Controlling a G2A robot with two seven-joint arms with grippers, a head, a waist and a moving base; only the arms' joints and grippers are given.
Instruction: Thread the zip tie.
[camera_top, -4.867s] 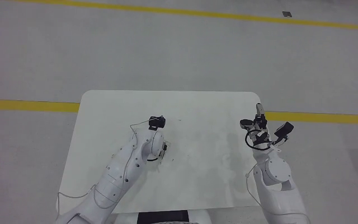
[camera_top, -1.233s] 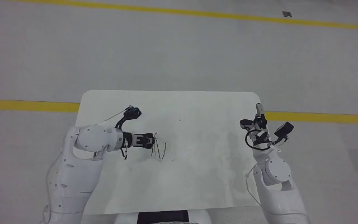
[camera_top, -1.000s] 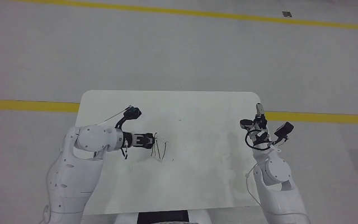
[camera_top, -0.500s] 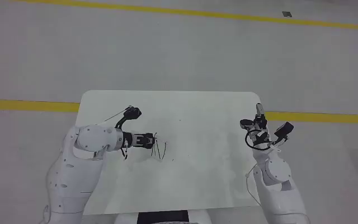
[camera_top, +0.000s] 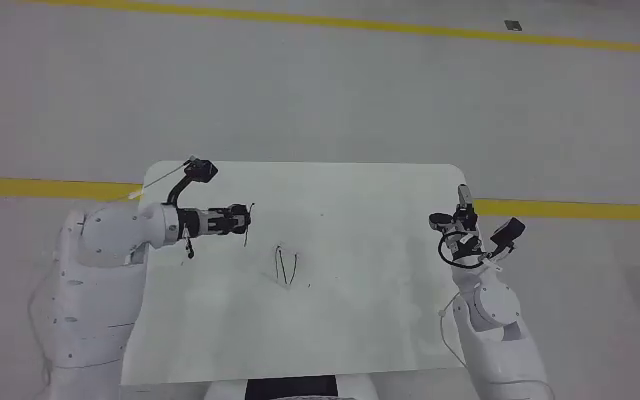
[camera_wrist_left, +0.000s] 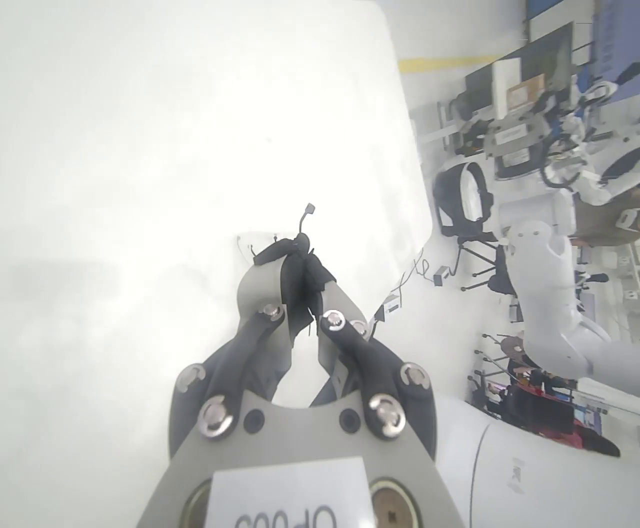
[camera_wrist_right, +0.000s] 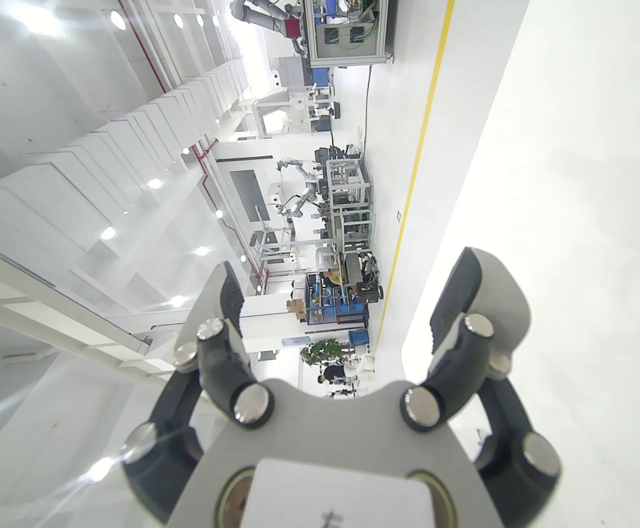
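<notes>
Left gripper (camera_top: 244, 218): you will find it over the left half of the white table (camera_top: 380, 310), its arm coming in from the table's left edge and its fingers pointing toward the middle. State: pinched shut on one black zip tie (camera_wrist_left: 303, 223). You can see the dark pads (camera_wrist_left: 292, 285) pressed together, with the tie's small square head on a short curved stub poking out past the fingertips. A thin bit of strap shows behind the pads, between the fingers. Whether the tie touches the tabletop cannot be told

Loose zip ties (camera_top: 287, 266): a small cluster of thin dark strands lying close together on the table near its middle. They are apart from the left gripper, toward the robot's side of it

Right gripper (camera_wrist_right: 345, 290): you will find it at the table's right edge, well apart from both entries above and pointing away from the robot. State: fingers (camera_wrist_right: 231, 295) spread wide
</notes>
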